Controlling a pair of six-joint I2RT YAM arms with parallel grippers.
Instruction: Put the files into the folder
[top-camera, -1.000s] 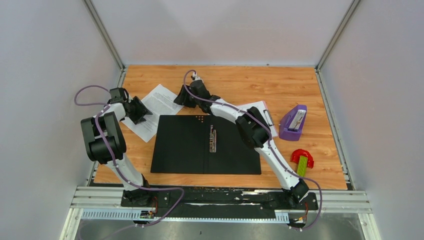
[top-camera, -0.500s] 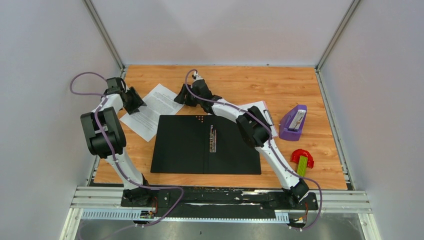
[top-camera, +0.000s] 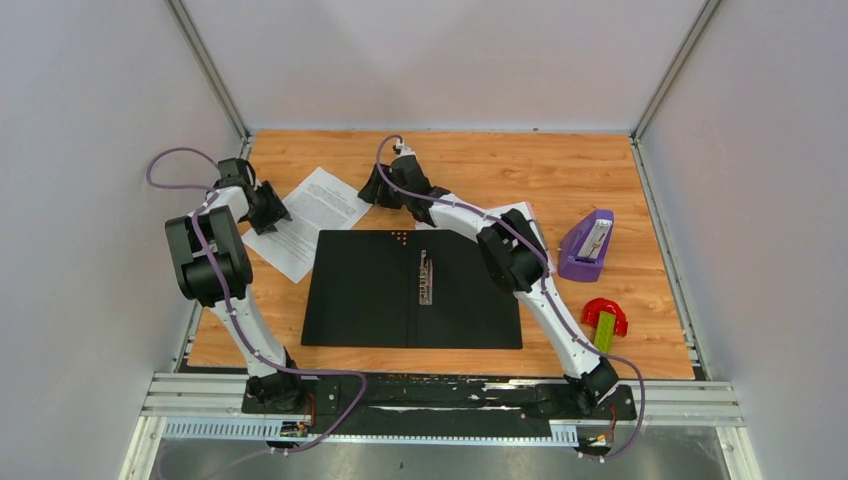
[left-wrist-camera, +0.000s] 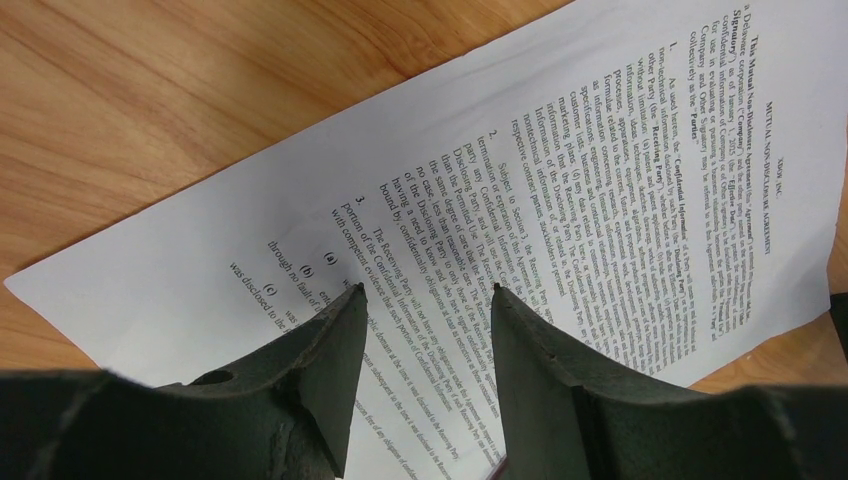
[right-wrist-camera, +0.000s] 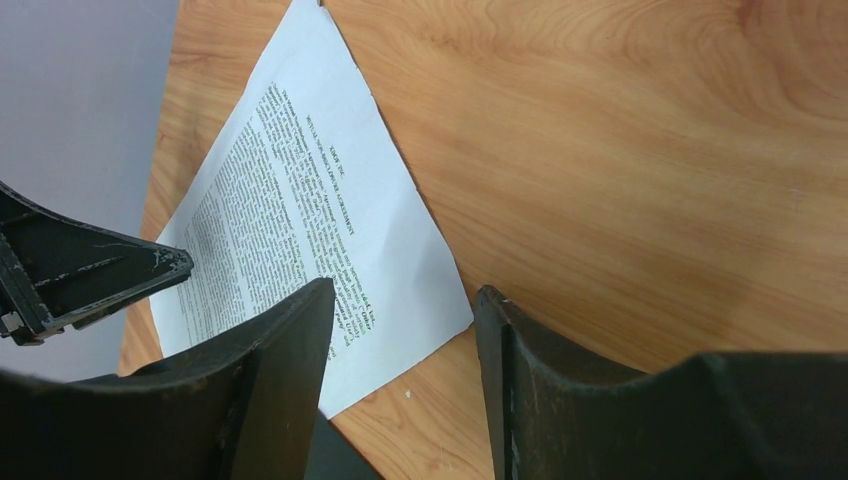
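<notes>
The folder (top-camera: 370, 295) lies open in the middle of the table, black inside up, with a metal ring clasp (top-camera: 426, 277) on its spine. The files (top-camera: 318, 205) are white printed sheets lying flat at the folder's back-left corner. My left gripper (top-camera: 278, 213) is open at the sheets' left edge. In the left wrist view its fingers (left-wrist-camera: 428, 292) straddle the printed text (left-wrist-camera: 560, 170) with nothing between them. My right gripper (top-camera: 368, 190) is open by the sheets' right corner. In the right wrist view its fingers straddle that corner of the files (right-wrist-camera: 300, 210).
A pink clipboard (top-camera: 530, 222) lies partly under the right arm. A purple stapler (top-camera: 587, 245) and a red-and-green item (top-camera: 604, 320) sit at the right. Grey walls close in the table on three sides. The folder's corner (right-wrist-camera: 335, 455) shows below the right fingers.
The right gripper has shifted a little to the right, away from the sheets' edge. The left gripper moved back toward the wall, then settled at the sheets' left edge. Papers and folder have not moved.
</notes>
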